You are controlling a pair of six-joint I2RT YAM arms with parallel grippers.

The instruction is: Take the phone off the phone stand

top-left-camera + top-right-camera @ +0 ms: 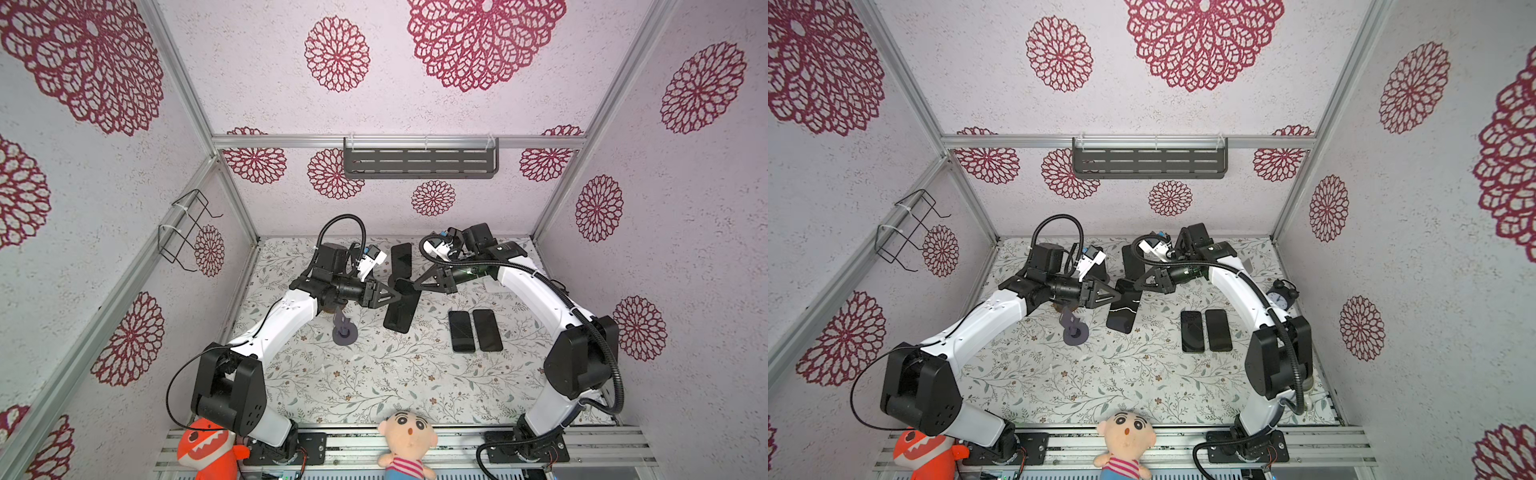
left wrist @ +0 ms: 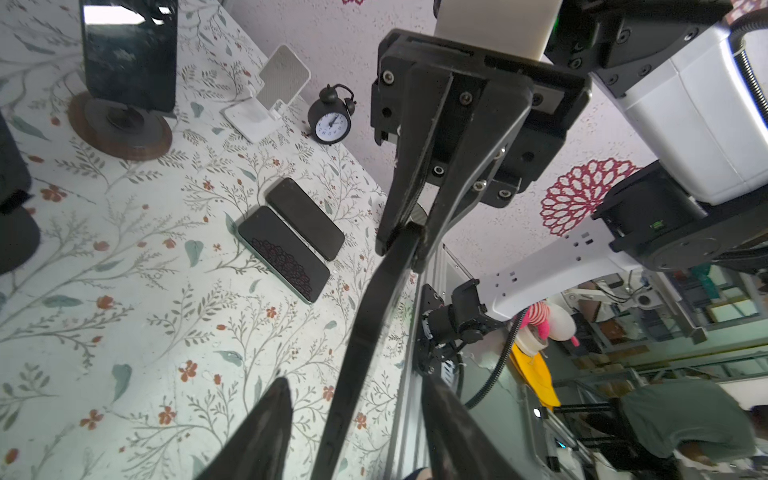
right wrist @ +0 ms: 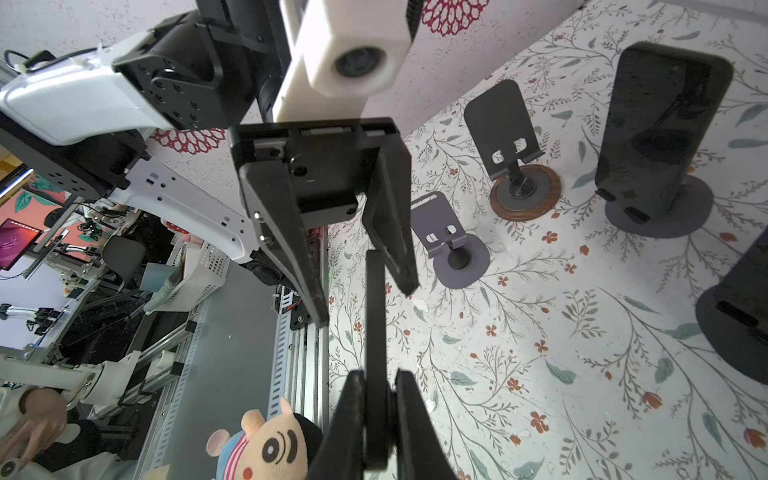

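The floral surface (image 1: pixel 374 382) lies below, and the phone (image 1: pixel 400 318) is up in the air over the middle of it, tilted, apart from the grey phone stand (image 1: pixel 345 331) just to its left in both top views. The right pincer (image 3: pixel 378 376) is clamped on one end of the phone. The left pincer (image 2: pixel 355 380) straddles the other end, fingers apart, gaps showing either side.

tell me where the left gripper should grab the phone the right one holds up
Pinch the phone across its flat faces at the free edge opposite the right gripper's hold, coming straight in from the left. It sits edge-on between the left gripper's open fingers.
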